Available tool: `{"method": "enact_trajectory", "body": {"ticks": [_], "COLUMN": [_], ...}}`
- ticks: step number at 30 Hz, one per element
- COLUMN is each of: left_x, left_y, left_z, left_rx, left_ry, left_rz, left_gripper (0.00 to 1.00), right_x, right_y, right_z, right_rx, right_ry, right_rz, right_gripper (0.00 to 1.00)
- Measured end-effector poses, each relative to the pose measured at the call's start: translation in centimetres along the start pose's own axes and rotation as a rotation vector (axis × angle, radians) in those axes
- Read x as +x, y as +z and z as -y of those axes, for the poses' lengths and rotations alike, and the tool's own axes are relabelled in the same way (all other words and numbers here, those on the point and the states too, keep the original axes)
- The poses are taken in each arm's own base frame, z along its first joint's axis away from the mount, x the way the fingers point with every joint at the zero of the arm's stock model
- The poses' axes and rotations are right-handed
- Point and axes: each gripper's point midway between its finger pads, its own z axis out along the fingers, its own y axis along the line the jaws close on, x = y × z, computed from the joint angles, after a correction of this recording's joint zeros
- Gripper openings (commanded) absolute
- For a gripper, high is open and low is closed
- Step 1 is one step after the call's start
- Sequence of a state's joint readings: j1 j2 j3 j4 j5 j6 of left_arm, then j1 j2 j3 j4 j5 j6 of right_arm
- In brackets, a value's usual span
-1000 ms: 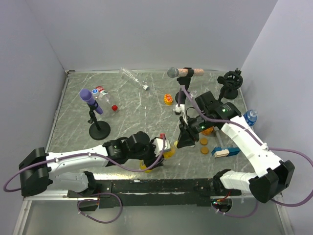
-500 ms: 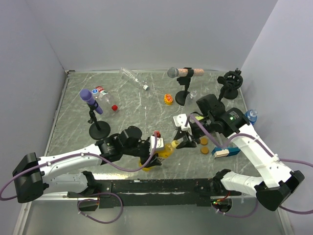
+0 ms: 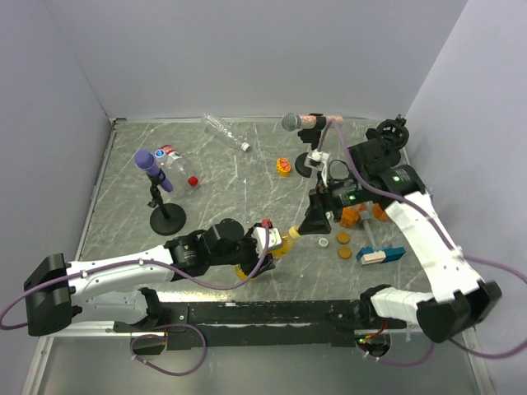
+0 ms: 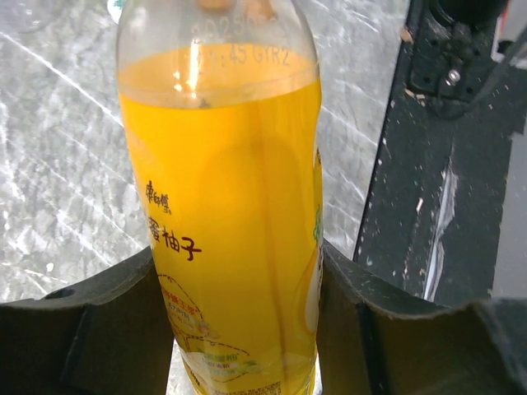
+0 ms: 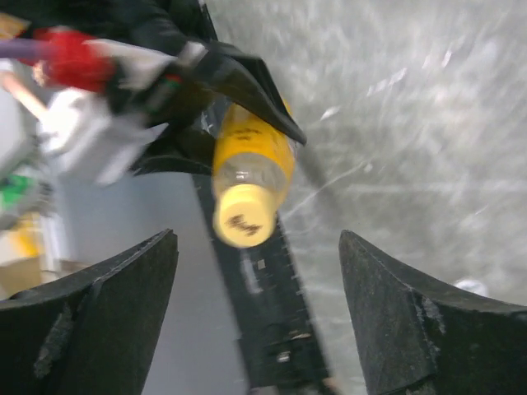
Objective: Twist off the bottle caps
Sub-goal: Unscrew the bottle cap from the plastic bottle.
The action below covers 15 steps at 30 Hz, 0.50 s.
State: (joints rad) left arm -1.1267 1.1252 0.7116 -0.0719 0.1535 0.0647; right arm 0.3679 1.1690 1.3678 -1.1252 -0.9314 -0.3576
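Surface: a grey marbled table [image 3: 230,197] with pale walls on three sides.
Left gripper [image 3: 262,247]: near the front edge, jaws clamped on the belly of the juice bottle, one finger pressed to each side.
Juice bottle [image 4: 222,206]: filled with yellow-orange drink and held tilted, neck towards the right arm.
Yellow cap [image 5: 241,220]: sits on the juice bottle's neck.
Right gripper [image 3: 314,224]: just past the cap, tilted towards the left arm. Its fingers [image 5: 115,321] stand wide apart, hold nothing, and are clear of the cap.
White ring [image 3: 322,243]: flat on the table near the right gripper.
Brown discs [image 3: 343,239]: two, one behind the other, right of the ring.
Blue and white block [image 3: 379,255]: right of the discs.
Bottle with red cap [image 3: 177,167]: clear, lying on its side at the left, its red cap [image 3: 193,180] on.
Purple microphone [image 3: 153,169]: on a black stand, beside that bottle.
Far bottle [image 3: 221,127]: clear, lying near the back wall.
Grey microphone [image 3: 291,122]: on a stand at the back.
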Motion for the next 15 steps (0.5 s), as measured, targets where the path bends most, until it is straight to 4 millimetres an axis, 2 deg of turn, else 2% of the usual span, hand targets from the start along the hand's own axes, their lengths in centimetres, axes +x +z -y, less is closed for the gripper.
{"method": "enact_trajectory", "body": {"ticks": [4,5,8,11,15], "left_x": [-0.3,-0.3,0.2,0.2,-0.3], "left_y": [0.2,0.3,0.9,1.3,1.3], "left_z": [-0.1,-0.2,-0.6,-0.8,-0.7], "left_rx": [-0.035,-0.043,-0.065,-0.073,-0.073], "left_ry": [-0.009,-0.014,-0.023,-0.026,-0.031], "left_rz": [0.002,-0.002,-0.026,-0.035,-0.025], "left_gripper": [0.08,0.08,0.08,0.08,0.08], "right_x": [2.3,2.7,3.0,3.2,3.2], "right_y": [1.8,2.1,2.4,2.5,2.6], "right_z": [1.7,1.9,2.0,1.9,1.7], "right_rx": [-0.008,-0.011,-0.014,-0.018,-0.023], "right_ry": [0.184,0.218,0.257,0.268,0.270], "right_rz": [-0.098,-0.116,-0.140,-0.148,-0.154], "right_gripper": [0.68,0.67,0.66,0.61,0.48]}}
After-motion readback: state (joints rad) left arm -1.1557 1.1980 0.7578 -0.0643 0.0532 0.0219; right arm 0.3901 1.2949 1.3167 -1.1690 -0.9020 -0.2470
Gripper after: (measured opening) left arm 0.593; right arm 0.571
